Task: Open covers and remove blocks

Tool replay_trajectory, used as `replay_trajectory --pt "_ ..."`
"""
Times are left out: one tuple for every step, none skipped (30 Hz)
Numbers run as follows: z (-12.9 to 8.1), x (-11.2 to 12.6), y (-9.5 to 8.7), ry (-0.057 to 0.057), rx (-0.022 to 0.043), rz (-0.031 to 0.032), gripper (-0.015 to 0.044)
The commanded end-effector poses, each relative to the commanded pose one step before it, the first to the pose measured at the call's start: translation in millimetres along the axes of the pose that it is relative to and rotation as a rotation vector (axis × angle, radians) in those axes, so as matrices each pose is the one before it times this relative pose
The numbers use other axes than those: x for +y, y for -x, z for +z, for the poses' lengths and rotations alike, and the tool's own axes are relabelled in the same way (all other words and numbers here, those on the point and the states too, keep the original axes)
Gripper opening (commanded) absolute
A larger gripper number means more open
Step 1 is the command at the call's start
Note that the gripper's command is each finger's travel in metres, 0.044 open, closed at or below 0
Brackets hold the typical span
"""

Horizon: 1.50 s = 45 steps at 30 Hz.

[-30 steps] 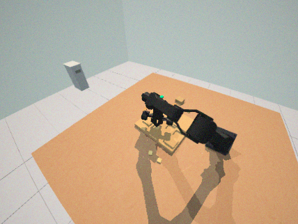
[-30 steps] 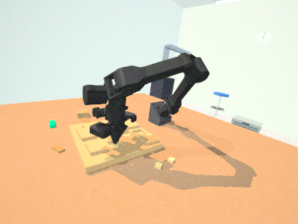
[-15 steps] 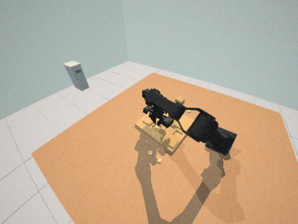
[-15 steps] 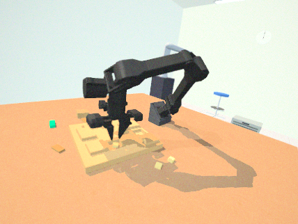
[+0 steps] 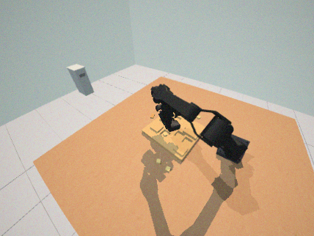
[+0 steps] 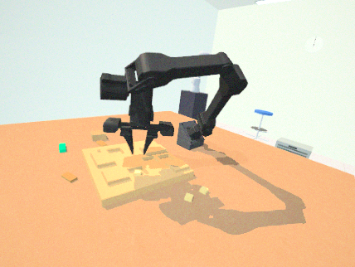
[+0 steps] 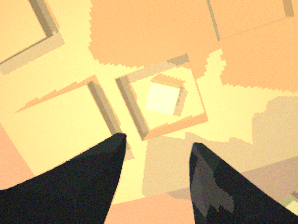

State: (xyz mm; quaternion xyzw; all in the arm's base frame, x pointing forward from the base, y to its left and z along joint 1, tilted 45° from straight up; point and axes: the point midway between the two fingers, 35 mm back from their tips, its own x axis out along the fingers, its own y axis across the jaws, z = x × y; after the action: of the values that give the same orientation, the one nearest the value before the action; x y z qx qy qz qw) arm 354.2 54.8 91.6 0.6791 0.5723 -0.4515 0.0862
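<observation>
Tan puzzle board (image 6: pixel 112 191) flat on the table, pale block (image 7: pixel 161 98) in an uncovered well, two blocks (image 6: pixel 189 197) beside it.

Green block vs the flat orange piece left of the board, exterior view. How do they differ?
The green block is small, bright green and stands cube-like; the orange piece is a thin slab lying flat. The green block sits farther from the camera, the orange piece nearer. Both rest on the table, clear of the board.
</observation>
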Motion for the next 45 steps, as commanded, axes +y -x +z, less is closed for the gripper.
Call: replay_trajectory --pt "0.46 -0.9 1.79 -0.034 -0.00632 -0.0022 0.0144" --pt "0.0 0.0 0.0 0.0 0.0 0.0 0.0144" --pt "-0.02 0.02 -0.42 0.0 0.0 0.00001 0.0144" --pt "-0.04 0.04 -0.78 0.0 0.0 0.00003 0.0144" --pt "-0.06 0.06 -1.16 0.0 0.0 0.00003 0.0144" --pt "-0.08 0.07 -1.56 0.0 0.0 0.00004 0.0144" --pt "-0.1 0.08 -1.97 0.0 0.00001 0.00004 0.0144" --pt "-0.12 0.08 -2.37 0.0 0.00003 0.00004 0.0144" --pt "-0.12 0.06 -2.58 0.0 0.00005 0.00002 0.0144" --pt "-0.11 0.04 -2.62 0.0 0.00007 0.0 0.0144" --pt "-0.11 0.02 -2.62 0.0 0.00009 -0.00002 0.0144" --pt "-0.1 -0.01 -2.61 0.0 0.0001 -0.00004 0.0144" --pt "-0.09 -0.03 -2.61 0.0 0.00012 -0.00006 0.0144" --pt "-0.08 -0.05 -2.61 0.0 0.00014 -0.00008 0.0144" --pt "-0.08 -0.08 -2.6 0.0 0.00015 -0.0001 0.0144" --pt "-0.07 -0.1 -2.6 0.0 0.00017 -0.00012 0.0144" --pt "-0.06 -0.12 -2.59 0.0 0.00019 -0.00014 0.0144" --pt "-0.04 -0.09 -1.69 0.0 0.00013 -0.0001 0.0144" --pt "-0.02 -0.07 -1.18 0.0 0.00009 -0.00008 0.0144" --pt "-0.01 -0.05 -0.75 0.0 0.00006 -0.00005 0.0144" --pt "0.0 -0.02 -0.26 0.0 0.00002 -0.00002 0.0144" --pt "0.0 0.0 0.0 0.0 0.0 0.0 0.0144" --pt "0.0 0.0 0.0 0.0 0.0 0.0 0.0144" --pt "0.0 0.0 0.0 0.0 0.0 0.0 0.0144" --pt "0.0 0.0 0.0 0.0 0.0 0.0 0.0144" --pt "0.0 0.0 0.0 0.0 0.0 0.0 0.0144" --pt "0.0 0.0 0.0 0.0 0.0 0.0 0.0144" --pt "0.0 0.0 0.0 0.0 0.0 0.0 0.0144" --pt "0.0 0.0 0.0 0.0 0.0 0.0 0.0144" --pt "0.0 0.0 0.0 0.0 0.0 0.0 0.0144" --pt "0.0 0.0 0.0 0.0 0.0 0.0 0.0144" --pt "0.0 0.0 0.0 0.0 0.0 0.0 0.0144" --pt "0.0 0.0 0.0 0.0 0.0 0.0 0.0144" --pt "0.0 0.0 0.0 0.0 0.0 0.0 0.0144" --pt "0.0 0.0 0.0 0.0 0.0 0.0 0.0144" --pt "0.0 0.0 0.0 0.0 0.0 0.0 0.0144" --pt "0.0 0.0 0.0 0.0 0.0 0.0 0.0144" --pt "0.0 0.0 0.0 0.0 0.0 0.0 0.0144" --pt "0.0 0.0 0.0 0.0 0.0 0.0 0.0144" --pt "0.0 0.0 0.0 0.0 0.0 0.0 0.0144" --pt "0.0 0.0 0.0 0.0 0.0 0.0 0.0144" --pt "0.0 0.0 -0.17 0.0 0.0 0.0 0.0144" --pt "-0.01 0.0 -0.32 0.0 0.0 0.0 0.0144" --pt "-0.01 0.0 -0.48 0.0 0.00001 0.0 0.0144" --pt "-0.01 0.0 -0.64 0.0 0.00001 0.0 0.0144"
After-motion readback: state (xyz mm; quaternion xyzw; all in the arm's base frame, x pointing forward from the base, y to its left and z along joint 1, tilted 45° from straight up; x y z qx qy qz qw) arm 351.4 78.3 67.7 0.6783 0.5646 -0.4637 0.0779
